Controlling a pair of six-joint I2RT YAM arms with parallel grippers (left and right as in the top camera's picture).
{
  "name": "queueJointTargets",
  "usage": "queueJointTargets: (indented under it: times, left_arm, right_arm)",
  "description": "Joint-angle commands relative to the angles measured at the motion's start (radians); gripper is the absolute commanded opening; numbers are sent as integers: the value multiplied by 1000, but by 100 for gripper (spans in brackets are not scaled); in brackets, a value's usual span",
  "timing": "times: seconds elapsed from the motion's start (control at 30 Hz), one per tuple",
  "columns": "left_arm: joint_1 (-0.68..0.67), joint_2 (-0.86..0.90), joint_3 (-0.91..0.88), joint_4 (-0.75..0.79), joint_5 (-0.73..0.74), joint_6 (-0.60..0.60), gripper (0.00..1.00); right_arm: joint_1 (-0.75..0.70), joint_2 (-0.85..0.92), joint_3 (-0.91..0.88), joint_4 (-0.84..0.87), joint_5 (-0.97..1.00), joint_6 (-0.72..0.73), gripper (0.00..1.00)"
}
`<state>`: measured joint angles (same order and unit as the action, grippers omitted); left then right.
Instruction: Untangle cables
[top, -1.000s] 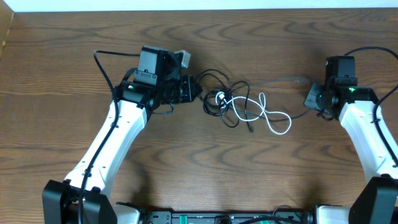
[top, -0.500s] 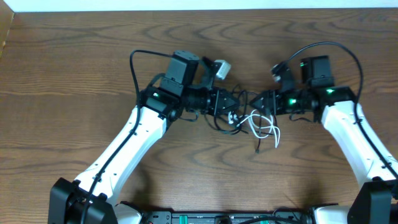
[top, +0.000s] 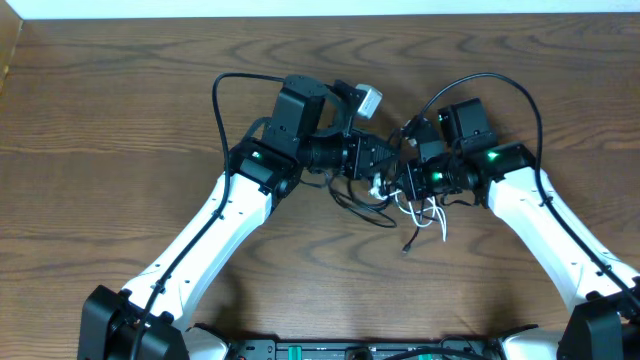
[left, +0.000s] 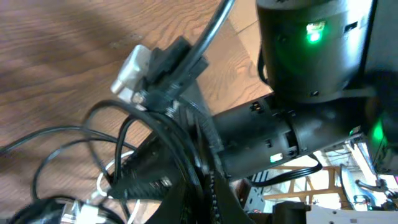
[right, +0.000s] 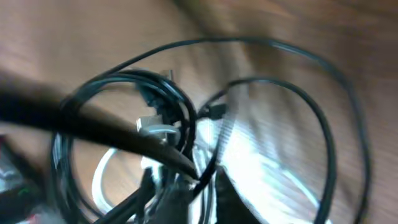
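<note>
The black cable (top: 352, 203) and the white cable (top: 432, 215) lie bunched in a tangle at mid-table, and a small plug end (top: 406, 247) trails toward the front. My left gripper (top: 388, 160) and right gripper (top: 408, 182) meet over the tangle, almost touching. In the left wrist view the left gripper (left: 205, 199) is shut on black cable (left: 124, 134) strands, with a bit of white cable (left: 101, 183) below. The right wrist view is blurred. There the right gripper (right: 199, 199) has black cable (right: 186, 118) between its fingers, beside the white loop (right: 99, 171).
The right arm's black wrist with a green light (left: 305, 56) fills the left wrist view, very close. Thick black arm wires arc above both wrists (top: 240, 80) (top: 500, 80). Bare wood table (top: 100, 150) lies all around the tangle.
Both grippers swung inward from far apart to the table's middle. The cables, loosely tangled a second ago, are drawn into a tight bunch between them.
</note>
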<state>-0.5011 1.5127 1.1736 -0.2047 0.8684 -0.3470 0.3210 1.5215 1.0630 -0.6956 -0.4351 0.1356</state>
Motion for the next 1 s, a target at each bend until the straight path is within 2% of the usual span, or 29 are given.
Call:
queueJointTargets:
  times: [0.0, 0.2, 0.27, 0.37, 0.53, 0.7, 0.8, 0.87, 0.97]
  left_arm:
    - [0, -10, 5, 17, 44, -11, 7]
    - [0, -10, 5, -28, 8, 7, 8]
    - [0, -10, 5, -106, -71, 40, 7]
    - [0, -9, 4, -274, -275, 67, 8]
    - [0, -7, 0, -457, -549, 81, 8]
    - [5, -5, -1, -505, -622, 80, 8]
    - [8, -5, -1, -459, -554, 69, 8]
    - [8, -5, -1, -383, -415, 69, 8]
    - [8, -5, -1, -247, -249, 60, 8]
  right_arm:
    - [14, 5, -6, -3, 176, 129, 1]
    - [5, 5, -6, -6, 371, 227, 1]
    - [-9, 5, -6, -4, 437, 266, 1]
    - [-44, 4, -6, -3, 513, 310, 1]
    - [-126, 4, -5, -1, 576, 321, 1]
    - [-240, 4, -5, 0, 603, 321, 1]
    - [-291, 3, -5, 14, 454, 291, 1]
    - [-300, 3, -5, 41, 225, 173, 1]
    - [-291, 3, -5, 50, -116, 1, 11]
